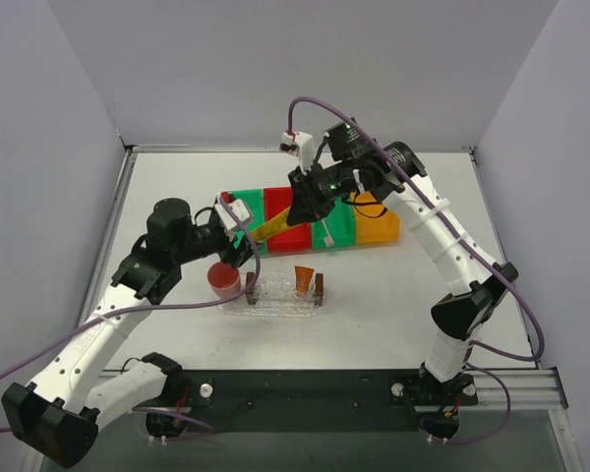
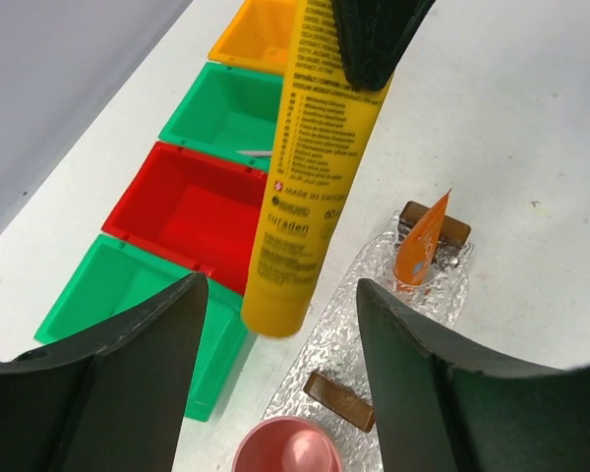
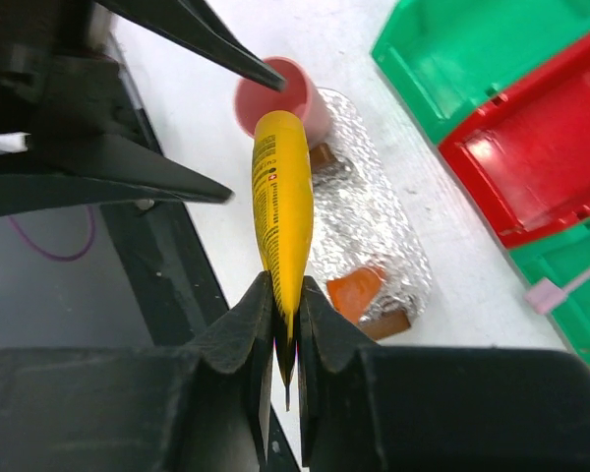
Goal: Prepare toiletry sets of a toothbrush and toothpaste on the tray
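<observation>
Handover step, we judge: right jaws pinch the yellow tube (image 3: 280, 197) by its crimped tail, in the air behind the tray (image 1: 278, 291), left jaws spread around its cap end, orange tube (image 1: 304, 278) stands on the tray, next we should lower yellow beside it.

Plain pale grey walls (image 1: 275, 59) enclose a white counter (image 1: 374, 334) on three sides, evenly lit, with a dark strip (image 1: 305, 388) along its near edge.
</observation>
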Motion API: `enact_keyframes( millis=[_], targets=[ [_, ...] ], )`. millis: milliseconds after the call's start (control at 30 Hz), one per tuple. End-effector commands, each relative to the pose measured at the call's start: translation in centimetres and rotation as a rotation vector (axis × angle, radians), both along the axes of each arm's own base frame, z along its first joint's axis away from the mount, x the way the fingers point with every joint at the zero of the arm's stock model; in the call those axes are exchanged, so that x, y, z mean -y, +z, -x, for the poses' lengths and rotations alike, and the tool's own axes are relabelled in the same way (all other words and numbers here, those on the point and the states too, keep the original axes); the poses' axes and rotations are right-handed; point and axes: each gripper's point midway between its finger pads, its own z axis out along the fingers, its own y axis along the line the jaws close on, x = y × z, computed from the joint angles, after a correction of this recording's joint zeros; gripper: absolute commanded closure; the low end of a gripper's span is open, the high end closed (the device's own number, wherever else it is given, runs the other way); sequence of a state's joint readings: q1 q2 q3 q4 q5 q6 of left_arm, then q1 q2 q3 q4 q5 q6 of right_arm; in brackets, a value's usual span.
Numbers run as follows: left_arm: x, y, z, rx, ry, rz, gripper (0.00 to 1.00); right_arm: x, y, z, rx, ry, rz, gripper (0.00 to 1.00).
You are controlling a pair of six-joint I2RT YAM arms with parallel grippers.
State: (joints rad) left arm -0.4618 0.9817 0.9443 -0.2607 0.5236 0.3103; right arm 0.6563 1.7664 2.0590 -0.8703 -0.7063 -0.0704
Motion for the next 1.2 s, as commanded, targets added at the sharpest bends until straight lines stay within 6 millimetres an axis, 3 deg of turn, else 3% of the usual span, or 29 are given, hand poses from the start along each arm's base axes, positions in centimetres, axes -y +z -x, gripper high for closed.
enact_keyframes(
  millis=[0,300,667,867,1000,1167],
  targets=[
    [-2.1,3.0,-0.7,0.098,0.088,-0.043,0.27,1.6,1.1,-0.4,0.138,-0.051,0.050,1.00],
    [-6.9,4.1,-1.3,0.145,0.282,-0.172,0.27,2.2,-1.0,-0.5,0.231,-0.082,0.243,1.00],
    [-15.0,1.8,-2.9,0.102,0.588,-0.291,0.25,1.3,-2.9,0.3,0.279,-0.037,0.430,1.00],
    [-17.9,0.7,-4.0,0.066,0.688,-0.268,0.25,0.8,-5.1,1.2,0.273,0.027,0.539,1.00],
    [-21.2,0.1,-5.1,0.026,0.775,-0.241,0.24,0.7,-6.4,2.1,0.250,0.063,0.582,1.00],
    [-23.0,-1.2,-5.9,-0.016,0.808,-0.233,0.24,0.5,-7.6,2.9,0.257,0.107,0.635,1.00]
  ],
)
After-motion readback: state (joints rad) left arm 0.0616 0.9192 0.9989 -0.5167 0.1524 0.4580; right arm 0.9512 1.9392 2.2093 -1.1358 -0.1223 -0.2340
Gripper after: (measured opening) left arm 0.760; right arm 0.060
